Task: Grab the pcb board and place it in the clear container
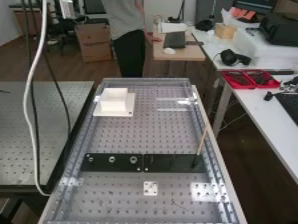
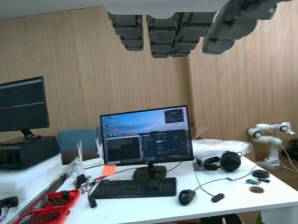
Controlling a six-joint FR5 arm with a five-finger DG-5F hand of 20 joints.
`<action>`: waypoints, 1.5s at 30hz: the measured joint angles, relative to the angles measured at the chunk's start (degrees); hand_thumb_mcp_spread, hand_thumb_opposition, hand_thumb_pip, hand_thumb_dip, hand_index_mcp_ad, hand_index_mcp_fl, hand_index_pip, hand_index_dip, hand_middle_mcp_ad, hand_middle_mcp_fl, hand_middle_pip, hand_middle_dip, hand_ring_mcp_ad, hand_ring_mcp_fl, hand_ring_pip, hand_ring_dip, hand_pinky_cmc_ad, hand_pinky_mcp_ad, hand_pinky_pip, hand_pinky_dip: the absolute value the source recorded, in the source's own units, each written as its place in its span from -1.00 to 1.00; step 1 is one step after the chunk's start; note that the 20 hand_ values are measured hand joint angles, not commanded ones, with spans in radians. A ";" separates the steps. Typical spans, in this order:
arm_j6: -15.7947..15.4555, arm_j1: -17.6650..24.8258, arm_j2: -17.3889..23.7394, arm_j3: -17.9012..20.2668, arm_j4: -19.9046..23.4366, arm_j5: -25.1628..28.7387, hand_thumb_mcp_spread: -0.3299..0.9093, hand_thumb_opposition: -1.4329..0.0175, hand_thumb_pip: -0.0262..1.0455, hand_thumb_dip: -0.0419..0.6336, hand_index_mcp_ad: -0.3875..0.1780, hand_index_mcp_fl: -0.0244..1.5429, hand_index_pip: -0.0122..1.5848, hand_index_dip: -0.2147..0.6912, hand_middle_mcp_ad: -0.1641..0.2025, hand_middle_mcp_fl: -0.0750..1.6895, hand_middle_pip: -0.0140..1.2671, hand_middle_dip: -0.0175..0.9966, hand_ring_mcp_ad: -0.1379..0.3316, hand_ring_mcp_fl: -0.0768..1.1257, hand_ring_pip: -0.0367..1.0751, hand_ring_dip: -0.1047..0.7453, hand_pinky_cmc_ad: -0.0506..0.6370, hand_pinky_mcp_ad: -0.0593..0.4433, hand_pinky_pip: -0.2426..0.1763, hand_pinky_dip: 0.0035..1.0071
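My robot hand (image 2: 161,39) is hanging into the wrist view, its fingers reaching out straight, some apart. Under the high view, my metal bench (image 1: 120,141) is running lengthwise, holes dotting its top. Dark panels (image 1: 103,165) are lying across it, with round fittings on one and a slim stick (image 1: 201,141) leaning up from the other. Beyond them a white block (image 1: 115,96) is sitting on a white base; nearer, a small pale plate (image 1: 150,188) is lying flat. I cannot tell which piece is the pcb board.

Around me, another perforated table (image 1: 40,130) is standing to one side and a white desk (image 1: 256,112) to the other, red trays (image 1: 238,81) resting on it. The wrist view is facing a wood-panelled wall (image 2: 73,65), a lit monitor (image 2: 123,127), a keyboard (image 2: 136,188), and headphones (image 2: 230,161). Orange notes (image 1: 244,13) are sticking up near a screen; any writing is staying too small for me.
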State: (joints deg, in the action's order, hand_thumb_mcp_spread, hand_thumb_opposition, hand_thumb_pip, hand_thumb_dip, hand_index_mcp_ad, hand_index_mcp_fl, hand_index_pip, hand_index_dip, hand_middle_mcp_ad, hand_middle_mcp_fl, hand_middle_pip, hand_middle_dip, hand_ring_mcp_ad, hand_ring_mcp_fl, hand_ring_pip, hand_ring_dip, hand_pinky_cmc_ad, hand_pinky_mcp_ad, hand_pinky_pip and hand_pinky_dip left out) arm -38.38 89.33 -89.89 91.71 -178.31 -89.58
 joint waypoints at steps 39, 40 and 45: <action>-0.40 -1.33 -5.85 15.49 14.76 6.43 -0.04 0.15 -0.60 -0.85 0.73 -0.96 -0.90 -0.19 0.54 -0.91 -0.76 -0.84 0.24 -0.85 -0.78 -0.75 -0.01 0.03 -0.35 -0.25; -0.27 -1.72 -6.66 16.03 15.54 6.64 -0.04 0.12 -0.57 -0.85 0.73 -0.96 -0.90 -0.19 0.54 -0.91 -0.76 -0.84 0.25 -0.85 -0.78 -0.75 0.00 0.03 -0.35 -0.25; 0.17 -3.46 -9.73 17.11 17.94 7.04 0.03 0.10 -0.47 -0.86 0.62 -0.94 -0.88 -0.19 0.56 -0.91 -0.77 -0.82 0.26 -0.85 -0.78 -0.75 -0.01 0.03 -0.35 -0.25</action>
State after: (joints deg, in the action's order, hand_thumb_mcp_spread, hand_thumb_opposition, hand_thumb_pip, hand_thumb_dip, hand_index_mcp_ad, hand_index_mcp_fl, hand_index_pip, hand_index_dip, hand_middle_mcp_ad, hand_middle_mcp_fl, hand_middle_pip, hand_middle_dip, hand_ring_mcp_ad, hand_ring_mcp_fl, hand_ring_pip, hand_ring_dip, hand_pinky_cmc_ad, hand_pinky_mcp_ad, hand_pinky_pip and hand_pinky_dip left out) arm -38.21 85.87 -99.62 108.83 -160.36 -82.54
